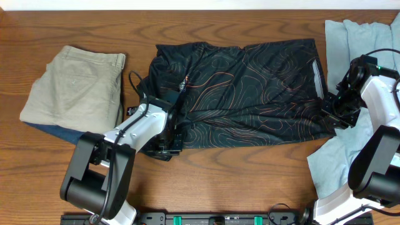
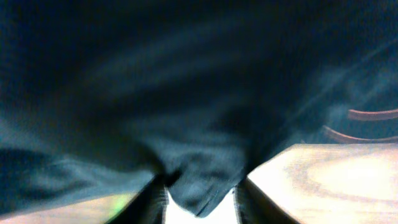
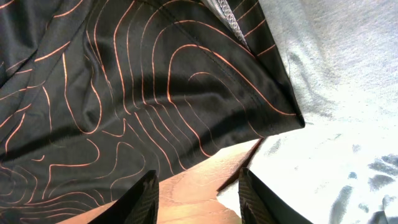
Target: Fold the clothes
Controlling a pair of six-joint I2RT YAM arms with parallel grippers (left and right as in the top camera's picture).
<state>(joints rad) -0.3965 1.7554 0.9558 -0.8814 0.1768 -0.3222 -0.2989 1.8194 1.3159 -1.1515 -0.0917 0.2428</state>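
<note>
The clothes, a black jersey [image 1: 250, 81] with thin orange contour lines, lie spread flat across the middle of the table. My left gripper [image 1: 172, 134] is at the jersey's near left corner. In the left wrist view a bunched fold of the dark jersey [image 2: 186, 93] sits between the left gripper's [image 2: 198, 193] fingers, which stand open around it; the picture is blurred. My right gripper [image 1: 334, 112] is at the jersey's near right corner. In the right wrist view the right gripper [image 3: 199, 186] stands open over bare wood, just short of the jersey [image 3: 124, 93] hem.
Folded khaki shorts [image 1: 78, 84] lie at the left on a dark blue cloth [image 1: 56, 132]. A pale grey-blue garment [image 1: 362, 37] covers the right side of the table under my right arm and shows again as pale cloth [image 3: 348, 93] beside the right finger.
</note>
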